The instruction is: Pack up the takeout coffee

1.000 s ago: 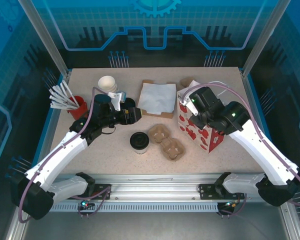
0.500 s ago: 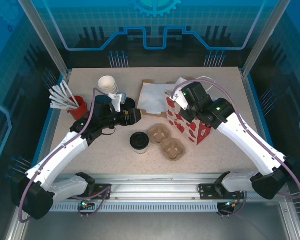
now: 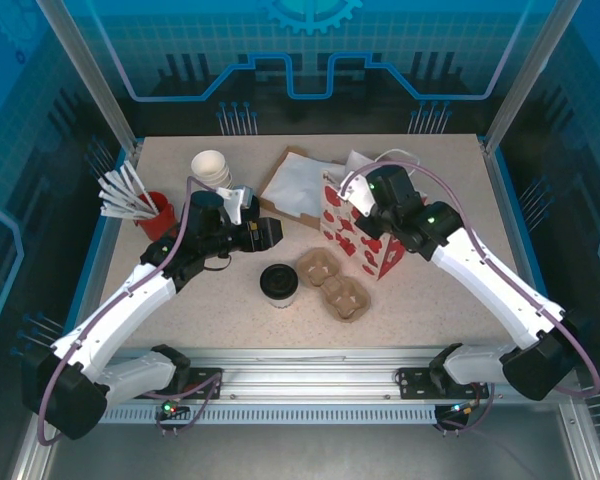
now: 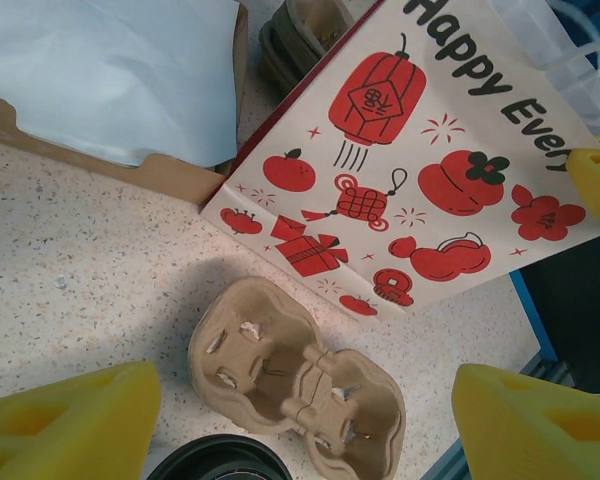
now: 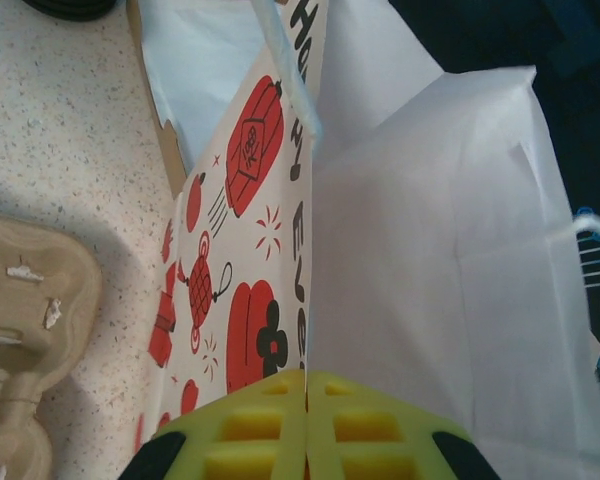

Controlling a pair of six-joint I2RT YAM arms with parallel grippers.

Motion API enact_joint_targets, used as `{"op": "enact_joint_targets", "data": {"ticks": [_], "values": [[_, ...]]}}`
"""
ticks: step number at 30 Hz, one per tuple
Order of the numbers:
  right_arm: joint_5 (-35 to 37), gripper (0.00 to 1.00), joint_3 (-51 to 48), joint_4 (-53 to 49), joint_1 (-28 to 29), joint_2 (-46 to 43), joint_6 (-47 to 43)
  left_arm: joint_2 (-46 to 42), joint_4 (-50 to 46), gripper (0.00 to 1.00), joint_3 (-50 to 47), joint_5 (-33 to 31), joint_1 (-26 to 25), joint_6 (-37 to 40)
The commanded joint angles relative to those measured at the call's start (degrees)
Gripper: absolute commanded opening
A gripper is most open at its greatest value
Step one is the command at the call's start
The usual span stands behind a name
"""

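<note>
Findings, top view: the takeout coffee is noted upright on the table, just beside a pulp carrier, apart from both grippers; the left gripper is held behind it; the right gripper is set at the rim of a red-printed bag; left wrist view: the pads are seen spread, nothing gripped; right wrist view: the fingers are pressed together, pinching the bag's wall.

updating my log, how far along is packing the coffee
Early. Done: the takeout coffee has its lid on, and the paper bag is open. In hand: the right end effector is clamped on the bag's wall; the left end effector hangs open behind the coffee. Left: the coffee sits on the table beside the carrier, not yet in the bag.
</note>
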Motion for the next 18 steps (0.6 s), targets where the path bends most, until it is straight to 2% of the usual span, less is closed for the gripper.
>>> {"op": "enact_joint_targets", "data": {"ticks": [1,5,8,11,14,18], "values": [[0.4,0.04,-2.6,0.3,-1.2,-3.6,-0.1,-0.2,1.4,0.78,-0.7,-0.1,-0.2,0.2],[1.7,0.06,-4.1,-0.8,-1.2,-4.9,0.6,0.2,1.5,0.78,-0.5,0.3,-0.3,0.1],[0.5,0.14,-4.1,-1.8,-1.3,-5.2,1.8,0.2,1.4,0.78,-0.5,0.4,-0.3,0.1],[-0.7,0.26,-3.9,-2.8,-1.3,-5.9,2.9,-0.1,1.1,0.78,-0.5,0.2,-0.2,0.1],[-2.7,0.42,-2.3,-5.2,-1.3,-6.8,4.9,-0.4,0.5,0.78,-0.4,0.0,-0.3,0.4],[-3.6,0.59,1.1,-10.6,-1.1,-9.5,9.5,-0.9,-0.8,0.78,0.0,-0.5,-0.3,1.4]]}}
